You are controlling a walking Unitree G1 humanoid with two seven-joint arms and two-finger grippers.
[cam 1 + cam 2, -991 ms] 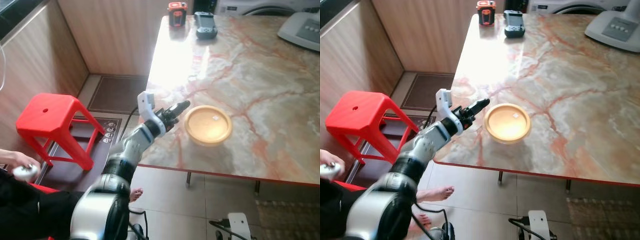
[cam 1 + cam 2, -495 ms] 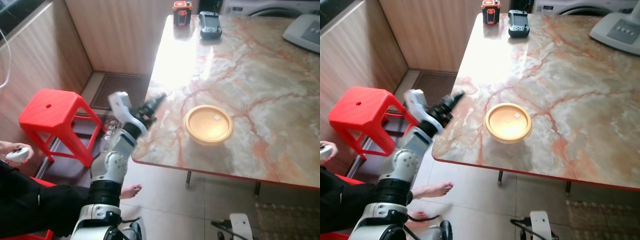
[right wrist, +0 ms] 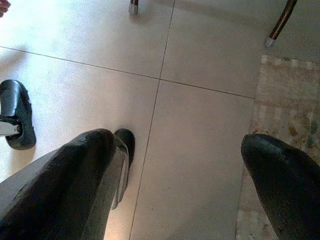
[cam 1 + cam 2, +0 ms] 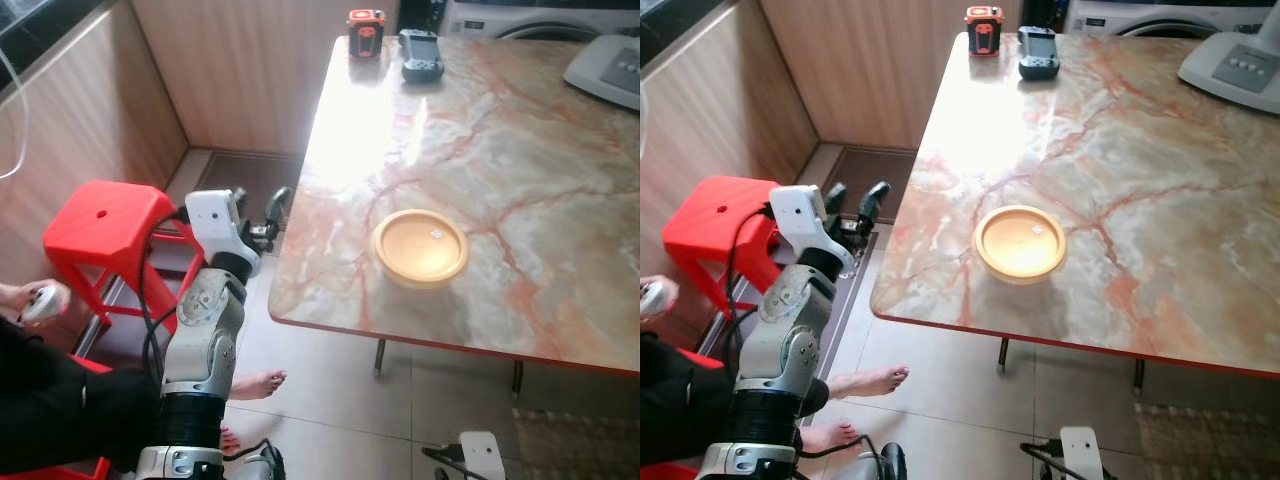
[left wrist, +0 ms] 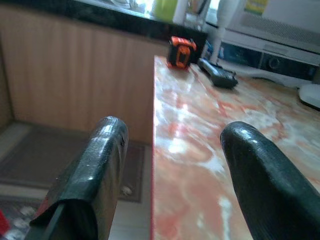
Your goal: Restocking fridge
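From my left eye, my left gripper (image 4: 262,212) hung off the near left corner of the marbled pink-and-cream stone worktop (image 4: 520,140), fingers spread with nothing between them, clear of the edge and above the floor. The round yellow shallow lidded container (image 4: 420,247) sat on the worktop near its front edge, well apart from that gripper. At the far end stood a small orange-and-black box-shaped device (image 4: 365,20) and, just beside it, a dark handheld controller (image 4: 419,53). A red plastic stool (image 4: 103,228) stood on the floor to my left, and a person's hand (image 4: 30,300) held a small white object at the picture's edge.

My right eye showed the same layout, both black fingers of the left gripper parted beside the worktop's left edge.

My left wrist camera looked along the worktop's surface between my two spread fingers (image 5: 95,175), toward the orange device and the controller at the far end.

My right wrist camera showed my right gripper (image 3: 175,175) hanging with fingers wide apart over pale floor tiles (image 3: 200,125), a patterned rug (image 3: 285,100) at one side.
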